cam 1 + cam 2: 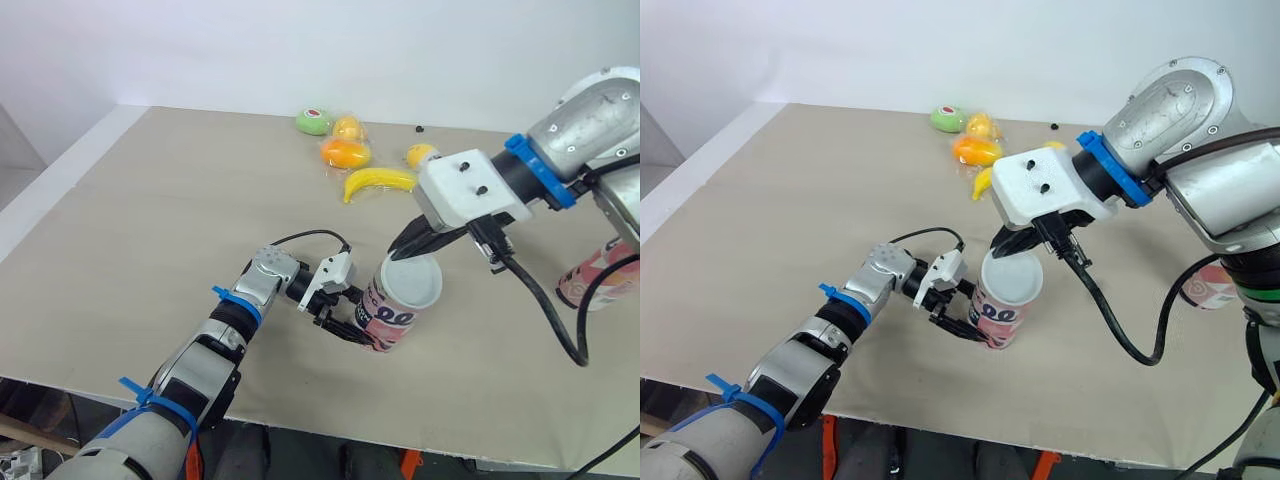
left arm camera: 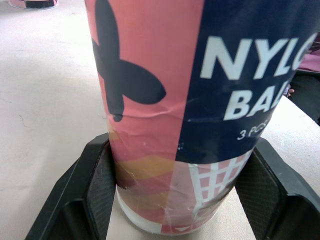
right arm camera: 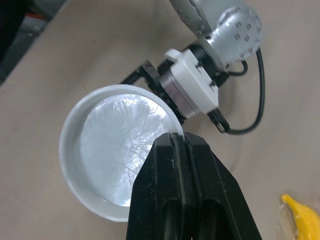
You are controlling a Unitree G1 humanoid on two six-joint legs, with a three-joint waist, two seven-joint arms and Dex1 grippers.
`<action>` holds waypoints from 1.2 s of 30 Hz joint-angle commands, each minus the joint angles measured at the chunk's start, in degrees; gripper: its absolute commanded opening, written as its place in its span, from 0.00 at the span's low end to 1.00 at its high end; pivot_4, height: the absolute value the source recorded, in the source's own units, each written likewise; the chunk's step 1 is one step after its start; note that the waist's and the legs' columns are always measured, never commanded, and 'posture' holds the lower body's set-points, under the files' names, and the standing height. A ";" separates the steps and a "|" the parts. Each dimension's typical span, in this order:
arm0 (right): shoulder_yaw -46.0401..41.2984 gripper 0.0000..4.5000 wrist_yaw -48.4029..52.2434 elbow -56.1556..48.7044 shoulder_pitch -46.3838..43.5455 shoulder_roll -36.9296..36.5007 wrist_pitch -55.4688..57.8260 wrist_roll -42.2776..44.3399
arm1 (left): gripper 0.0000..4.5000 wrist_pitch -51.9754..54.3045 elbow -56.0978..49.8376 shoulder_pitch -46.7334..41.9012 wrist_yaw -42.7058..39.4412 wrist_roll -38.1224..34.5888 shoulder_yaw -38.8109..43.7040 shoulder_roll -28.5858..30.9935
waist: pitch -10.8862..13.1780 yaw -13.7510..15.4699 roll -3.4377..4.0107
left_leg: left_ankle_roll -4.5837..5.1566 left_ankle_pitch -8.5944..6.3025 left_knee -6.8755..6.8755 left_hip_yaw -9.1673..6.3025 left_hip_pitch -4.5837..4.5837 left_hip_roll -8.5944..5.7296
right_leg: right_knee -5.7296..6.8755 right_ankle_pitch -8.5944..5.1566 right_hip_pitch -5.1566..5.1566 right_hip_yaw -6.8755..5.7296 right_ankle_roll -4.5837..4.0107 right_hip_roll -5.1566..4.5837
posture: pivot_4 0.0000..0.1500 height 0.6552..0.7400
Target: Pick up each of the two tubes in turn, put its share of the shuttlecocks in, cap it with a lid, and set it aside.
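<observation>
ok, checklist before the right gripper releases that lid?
1. Hold: left gripper shut on pink-and-navy cardboard tube near its base: ok.
2. Placement: white translucent plastic lid sits over the tube's mouth: ok.
3. Pinch: right gripper clamps the lid's rim: ok.
4. Lid pressed fully home: cannot tell.
5. Contents: only scratches and glare show on the lid: cannot tell.
6. Tube base resting on beige table: cannot tell.

The second tube (image 1: 598,278) is half hidden behind a black cable (image 1: 550,315) and the frame edge. No shuttlecocks can be made out behind the lid (image 3: 67,150). A black speck (image 1: 419,128) is too small to tell.
</observation>
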 commanded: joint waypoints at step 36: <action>-14.56 1.00 2.16 0.32 1.74 6.57 7.99 -0.01 | 0.70 1.81 1.17 2.79 1.37 2.75 -1.44 1.12 | -0.02 0.13 -0.04 | -0.05 0.04 0.03 0.00 0.12 0.10 | 0.02 0.12 0.16 -0.01 -0.09 0.08 | 1.00 0.74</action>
